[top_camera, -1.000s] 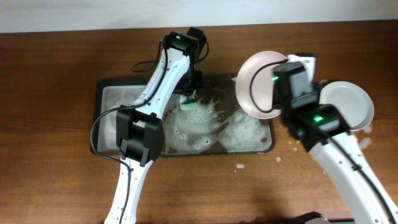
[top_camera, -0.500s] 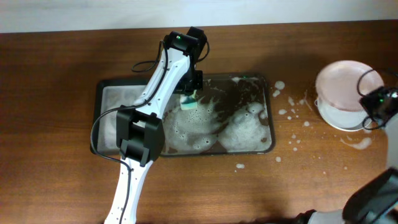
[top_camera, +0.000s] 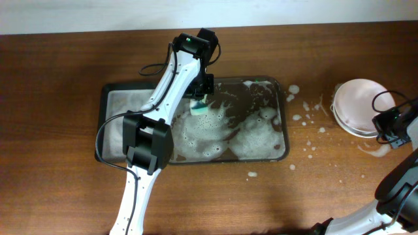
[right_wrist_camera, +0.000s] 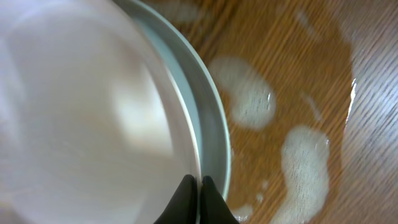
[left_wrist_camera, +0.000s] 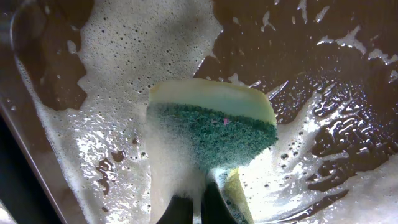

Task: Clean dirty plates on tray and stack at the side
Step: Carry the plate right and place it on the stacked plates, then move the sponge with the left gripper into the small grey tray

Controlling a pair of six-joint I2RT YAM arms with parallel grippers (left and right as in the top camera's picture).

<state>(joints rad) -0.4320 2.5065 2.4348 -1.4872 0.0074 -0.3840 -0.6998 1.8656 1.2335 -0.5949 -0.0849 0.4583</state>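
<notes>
Right tool [right_wrist_camera: 193, 186] pinched closed on rim of upper plate [top_camera: 356, 104], nesting it in lower plate [right_wrist_camera: 214, 124] on counter [top_camera: 52, 196], right of tray [top_camera: 102, 124]: stack site. Left tool [left_wrist_camera: 192, 210] grips sponge [left_wrist_camera: 211, 121] over suds [left_wrist_camera: 124, 50], parked for scrubbing.

No writing, label, brand, number or sign can be read on anything in view.

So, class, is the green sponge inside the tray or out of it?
Inside: the left tool holds the sponge among suds within the tray rim.
</notes>
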